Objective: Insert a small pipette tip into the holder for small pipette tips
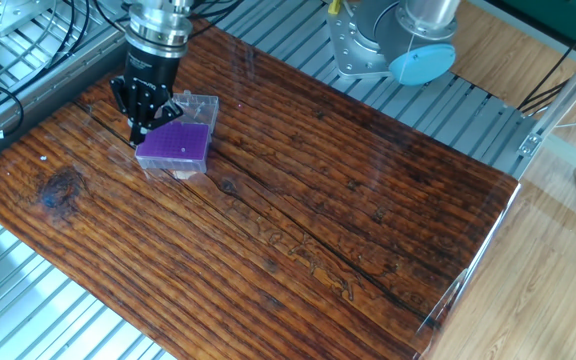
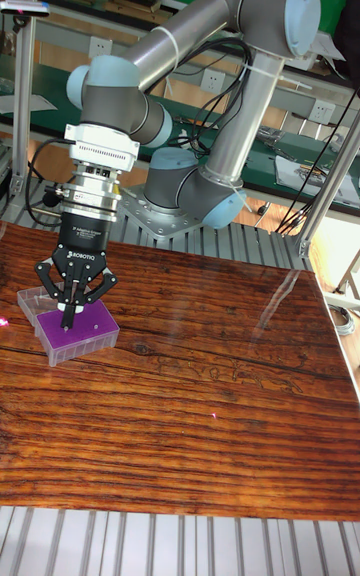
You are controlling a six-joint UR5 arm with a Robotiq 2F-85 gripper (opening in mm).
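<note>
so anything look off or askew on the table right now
Nothing stands out. The holder for small pipette tips sits flat on the wooden table, and the gripper hangs over it. No spill or damage shows.

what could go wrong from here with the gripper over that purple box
1. The gripper is closed, fingertips together just above the holder for small pipette tips; whether it holds a tip is too small to tell, and the holes are tiny, so slight misalignment could likely miss.
2. The holder sits loose near the wooden table edge; a downward push off-center might tilt or shove it.
</note>
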